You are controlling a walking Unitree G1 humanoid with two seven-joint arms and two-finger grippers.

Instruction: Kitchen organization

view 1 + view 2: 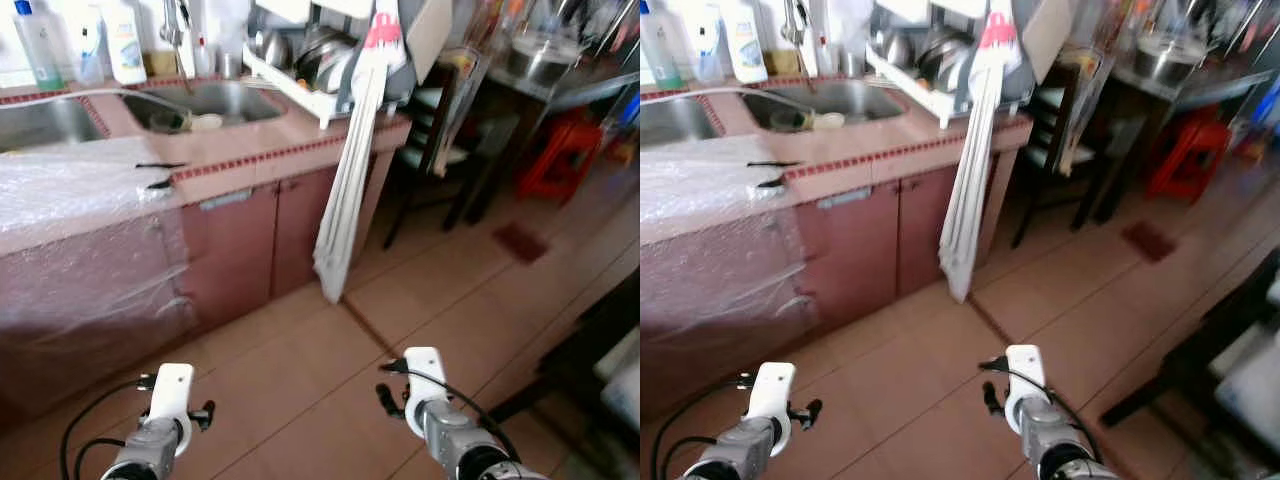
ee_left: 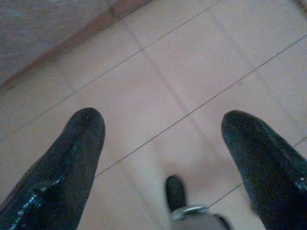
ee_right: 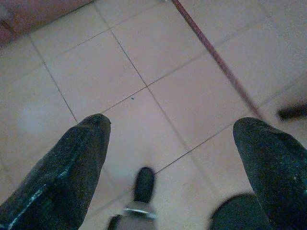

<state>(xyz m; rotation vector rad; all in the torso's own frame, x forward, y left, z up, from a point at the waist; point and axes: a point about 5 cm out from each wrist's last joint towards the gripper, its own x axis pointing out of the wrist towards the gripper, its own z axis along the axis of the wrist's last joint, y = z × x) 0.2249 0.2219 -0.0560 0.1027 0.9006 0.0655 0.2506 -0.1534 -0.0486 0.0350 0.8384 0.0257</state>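
Observation:
A pink tiled counter (image 1: 290,145) runs along the left, with a steel sink (image 1: 215,100) set in it. Cleaner bottles (image 1: 120,40) stand behind the sink. A white dish rack (image 1: 310,70) full of metal dishes sits at the counter's right end. A long white folded cloth (image 1: 350,170) hangs from there down toward the floor. Both silver arms hang low over the tan tile floor, the left arm (image 1: 165,410) and the right arm (image 1: 430,400). My left gripper (image 2: 163,120) is open over bare tiles. My right gripper (image 3: 170,122) is open too, holding nothing.
Clear plastic sheeting (image 1: 70,190) covers the counter's left part and front. Brown cabinet doors (image 1: 270,230) are closed. A dark chair (image 1: 430,130), a red stool (image 1: 560,150) and a table with a metal pot (image 1: 545,50) stand at the back right. Dark furniture (image 1: 600,340) stands close on the right.

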